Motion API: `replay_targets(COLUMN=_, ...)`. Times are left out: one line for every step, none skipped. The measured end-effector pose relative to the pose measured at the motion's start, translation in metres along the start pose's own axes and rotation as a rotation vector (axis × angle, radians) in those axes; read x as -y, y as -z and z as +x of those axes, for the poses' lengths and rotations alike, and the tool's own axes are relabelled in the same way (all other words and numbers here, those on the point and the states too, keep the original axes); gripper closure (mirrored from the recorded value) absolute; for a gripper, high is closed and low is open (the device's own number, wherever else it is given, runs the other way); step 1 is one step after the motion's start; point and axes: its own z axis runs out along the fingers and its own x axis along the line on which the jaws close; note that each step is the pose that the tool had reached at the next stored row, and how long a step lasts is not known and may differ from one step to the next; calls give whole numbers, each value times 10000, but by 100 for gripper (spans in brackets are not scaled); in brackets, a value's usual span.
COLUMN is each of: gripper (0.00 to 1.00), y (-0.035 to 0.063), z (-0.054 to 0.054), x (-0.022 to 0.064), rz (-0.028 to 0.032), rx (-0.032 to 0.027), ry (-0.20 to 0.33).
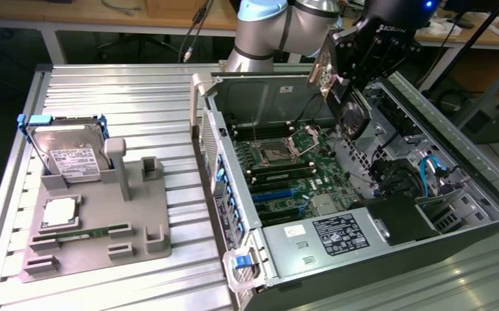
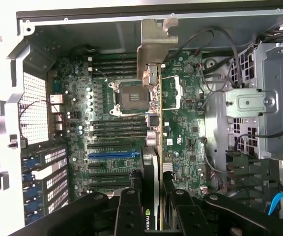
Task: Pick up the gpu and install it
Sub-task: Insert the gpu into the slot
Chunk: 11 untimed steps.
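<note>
Ribbed metal counter [image 1: 120,97], lab benches behind. On it sit an open computer case [image 1: 267,97] lying on its side and a grey fixture tray [image 1: 102,249] towards the exterior view's left.

Jaws: clenched on the gpu [image 1: 350,115], gripping it across its faces near one end. The card hangs edge-down above the case interior, clear of the motherboard [image 1: 293,175]. In the wrist view the gpu [image 2: 150,169] is seen edge-on, with its silver end bracket [image 2: 156,42] nearest the case's far wall [image 2: 82,34].

Step in hand, as I judge it: carrying the card over the board towards an expansion slot. Notes for doing it well:
- keep the card plumb and turn its long edge parallel to the blue slot [image 2: 113,154]. In the wrist view the card line looks offset from that slot, to the side of the drive cage [image 2: 259,98].
- the bracket must meet the rear opening, not ride on the wall.
- loose black cables near the drive cage could snag the card.
- grip is at one end, so any tilt would be worst at the bracket end.

Contents:
- case: motherboard with an empty CPU socket [image 1: 277,153], a labelled power supply [image 1: 340,233], drive cage, blue cable [image 1: 428,170].
- tray: hard drive [image 1: 68,149] standing upright in its holder, a processor chip [image 1: 59,212] lying flat, a narrow memory stick [image 1: 85,232] on edge in a groove. Other tray holders stand unfilled.
</note>
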Motion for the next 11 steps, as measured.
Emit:
replay_targets(gripper=73, y=0, z=0, x=0, rz=0, rx=-1, ry=17)
replay_targets(gripper=73, y=0, z=0, x=0, rz=0, rx=-2, ry=32)
replay_targets(gripper=73, y=0, z=0, x=0, rz=0, rx=-3, ry=49)
replay_targets(gripper=73, y=0, z=0, x=0, rz=0, rx=-4, ry=70)
replay_targets(gripper=73, y=0, z=0, x=0, rz=-1, rx=-6, ry=89)
replay_targets(gripper=73, y=0, z=0, x=0, rz=-1, rx=-6, ry=105)
replay_targets(gripper=73, y=0, z=0, x=0, rz=-1, rx=-8, ry=125)
replay_targets(gripper=73, y=0, z=0, x=0, rz=-1, rx=-9, ry=140)
replay_targets(gripper=73, y=0, z=0, x=0, rz=-1, rx=-9, ry=157)
replay_targets(gripper=73, y=0, z=0, x=0, rz=-1, rx=-11, ry=173)
replay_targets(gripper=73, y=0, z=0, x=0, rz=-1, rx=-12, ry=189)
